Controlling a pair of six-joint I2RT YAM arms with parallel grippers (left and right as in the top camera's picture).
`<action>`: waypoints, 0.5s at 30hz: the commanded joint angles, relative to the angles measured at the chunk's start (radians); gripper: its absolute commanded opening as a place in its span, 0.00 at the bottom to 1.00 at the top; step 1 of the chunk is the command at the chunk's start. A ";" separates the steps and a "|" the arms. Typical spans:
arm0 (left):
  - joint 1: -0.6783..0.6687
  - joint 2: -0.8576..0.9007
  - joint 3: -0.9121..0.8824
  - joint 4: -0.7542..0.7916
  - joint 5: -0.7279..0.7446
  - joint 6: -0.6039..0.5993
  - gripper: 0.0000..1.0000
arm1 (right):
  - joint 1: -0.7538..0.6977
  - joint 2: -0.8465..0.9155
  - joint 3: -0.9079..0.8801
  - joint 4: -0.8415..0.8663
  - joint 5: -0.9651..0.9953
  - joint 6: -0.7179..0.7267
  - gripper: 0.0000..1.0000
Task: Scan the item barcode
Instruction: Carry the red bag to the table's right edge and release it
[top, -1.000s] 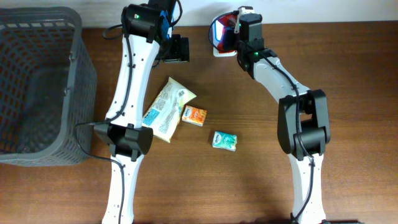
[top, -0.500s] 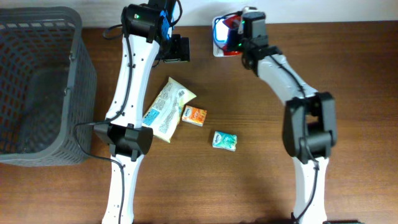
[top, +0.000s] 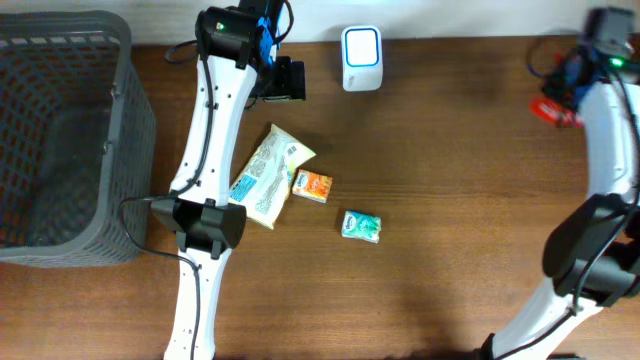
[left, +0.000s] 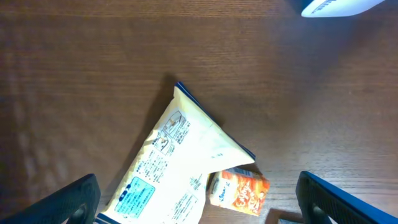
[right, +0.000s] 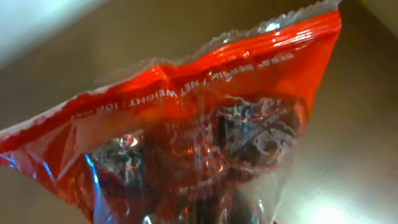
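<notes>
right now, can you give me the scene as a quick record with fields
scanner: white, at the far edge of the table
left gripper: open, holding nothing, on the far side of the white pouch
right gripper: shut on the red bag, raised near the far right corner, well away from the scanner
loose items: white pouch, orange packet right beside it, green packet apart
basket: grey, at the left edge

White-shelled arms with black joints and cables
</notes>
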 joint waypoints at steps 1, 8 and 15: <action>-0.003 0.007 0.011 -0.005 -0.007 -0.006 0.99 | -0.140 0.051 -0.075 -0.035 0.020 0.013 0.04; -0.005 0.007 0.011 -0.005 -0.007 -0.006 0.99 | -0.320 0.065 -0.226 0.055 -0.079 0.011 0.04; -0.005 0.007 0.011 -0.001 -0.007 -0.006 1.00 | -0.375 0.060 -0.216 0.055 -0.086 0.000 0.63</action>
